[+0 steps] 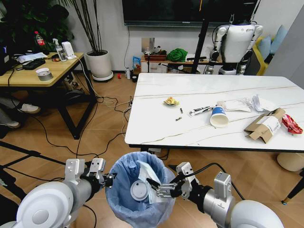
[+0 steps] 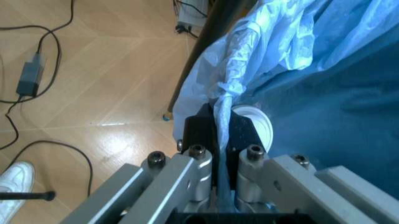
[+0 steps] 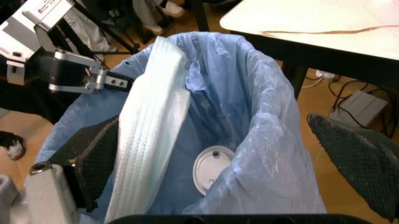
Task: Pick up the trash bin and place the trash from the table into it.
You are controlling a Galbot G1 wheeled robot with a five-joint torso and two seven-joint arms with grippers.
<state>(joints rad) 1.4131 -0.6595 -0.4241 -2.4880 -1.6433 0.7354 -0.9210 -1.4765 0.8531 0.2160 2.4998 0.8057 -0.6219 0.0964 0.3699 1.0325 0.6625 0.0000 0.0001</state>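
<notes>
Nearest the camera, down on the wood floor just in front of the table's near edge: the trash bin (image 1: 137, 194), blue bag all crinkly, held by the left arm only. Left gripper (image 1: 105, 179) pinched closed on the bin's rim on the left side, bag film squeezed between the black fingers (image 2: 203, 128) in the left wrist view. Right gripper (image 1: 159, 189) hanging over the bin's mouth from the right side, jaws spread wide, nothing clamped. A pale pleated face mask (image 3: 153, 135) draped against its one finger and sloping down into the bag. Round white lid (image 3: 212, 170) lying at the bottom of the bin.

Further out, the table (image 1: 156, 128) with its white marble top, litter still scattered across the right half. Yellow scrap (image 1: 171, 101) toward the middle, a small wrapper (image 1: 201, 111) beside it, then the blue-banded paper cup (image 1: 219, 117) tipped on its side. Clear plastic wrappers (image 1: 237, 105) just behind the cup, white tissues (image 1: 260, 102) near those. Cardboard box (image 1: 265, 125) near the right front edge, red wrapper (image 1: 291, 124) right beside it at the far right.

Way back: wooden desk (image 1: 42, 71) on the left, another white robot (image 1: 236, 42) by the wall.
</notes>
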